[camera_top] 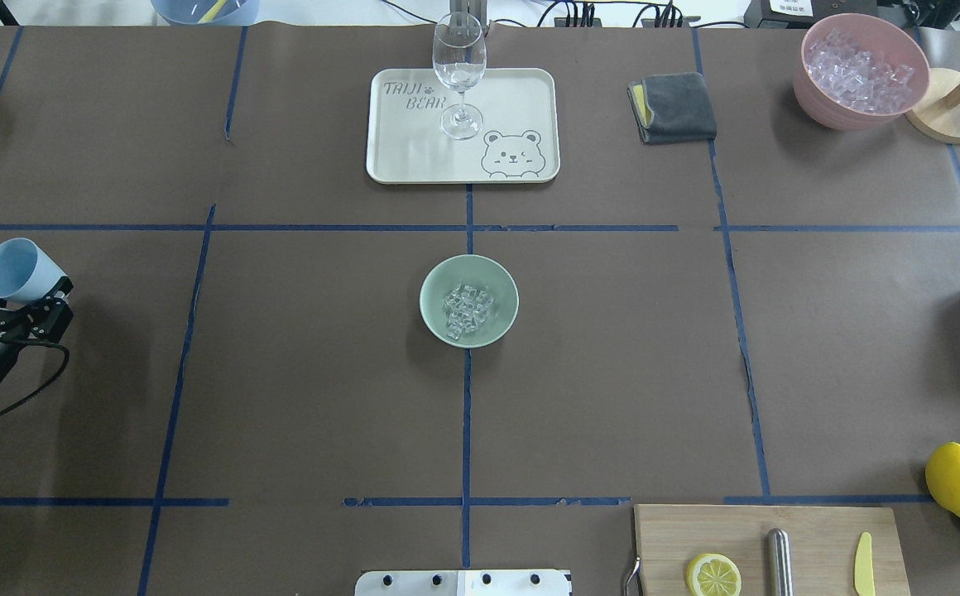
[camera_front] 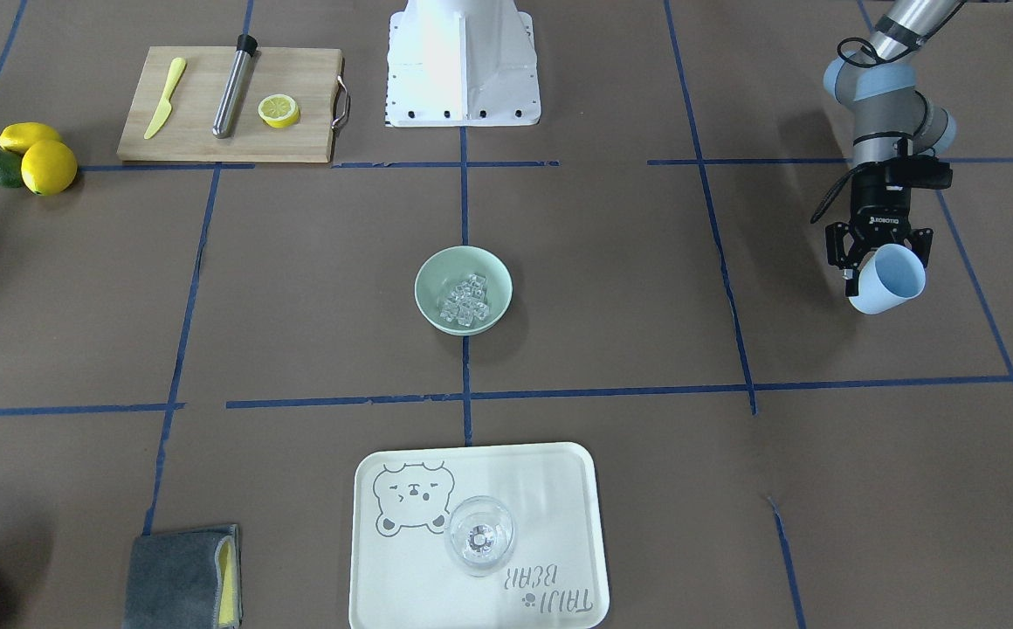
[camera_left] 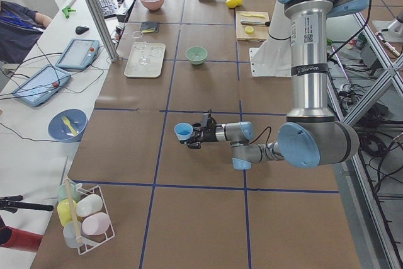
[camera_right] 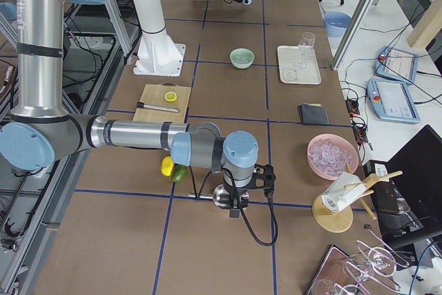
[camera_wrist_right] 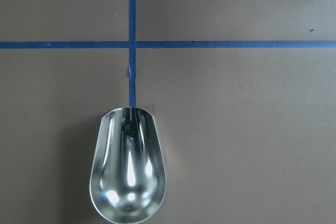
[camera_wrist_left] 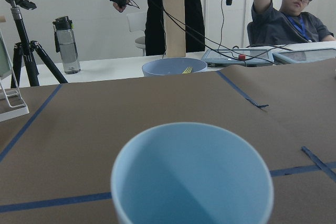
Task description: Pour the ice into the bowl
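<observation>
Well off to one side of the mint-green bowl (camera_front: pixel 432 278), my left gripper (camera_front: pixel 884 262) is clamped around a light blue cup (camera_front: pixel 889 281), held clear of the table and about upright, its mouth facing up. As much of the cup's inside as my left wrist camera shows holds no cubes. The ice (camera_front: pixel 465 301) lies as a small heap of clear cubes inside the bowl, and I see none spilled on the brown paper around it. By that I judge the pour itself done; what is left, if anything, is to set the cup down somewhere clear of the bowl. My right gripper (camera_right: pixel 233 198) is far from the bowl on the opposite side, with a shiny metal scoop (camera_wrist_right: pixel 127 166) right under its wrist; its fingers are apart, not closed on that scoop.
</observation>
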You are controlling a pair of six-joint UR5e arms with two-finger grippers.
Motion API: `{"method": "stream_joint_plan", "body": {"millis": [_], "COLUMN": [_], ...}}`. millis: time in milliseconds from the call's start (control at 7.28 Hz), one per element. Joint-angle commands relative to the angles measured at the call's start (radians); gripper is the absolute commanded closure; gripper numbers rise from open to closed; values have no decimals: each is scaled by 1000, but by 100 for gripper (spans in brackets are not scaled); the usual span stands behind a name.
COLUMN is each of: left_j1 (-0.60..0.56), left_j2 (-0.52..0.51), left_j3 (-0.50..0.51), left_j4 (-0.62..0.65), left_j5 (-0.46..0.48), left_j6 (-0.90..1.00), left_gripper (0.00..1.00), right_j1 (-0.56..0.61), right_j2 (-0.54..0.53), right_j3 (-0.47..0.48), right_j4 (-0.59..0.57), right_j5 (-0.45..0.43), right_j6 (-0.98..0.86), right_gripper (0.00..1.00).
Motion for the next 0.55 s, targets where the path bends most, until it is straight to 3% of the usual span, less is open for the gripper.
{"method": "stream_joint_plan", "body": {"millis": [0, 412], "left_j1": [17, 40], "left_j2": [-3, -14], "left_j3": [19, 30], "left_j4": [0, 0], "left_j5": [3, 8], "left_j6": [-41, -48], "left_gripper": [80, 75], "right_j1": [0, 0], "right_j2": [0, 0], "right_j3": [0, 0], "right_j4": [0, 0], "right_j5": [0, 0], "right_j6": [1, 1], "right_gripper": [0, 0]}}
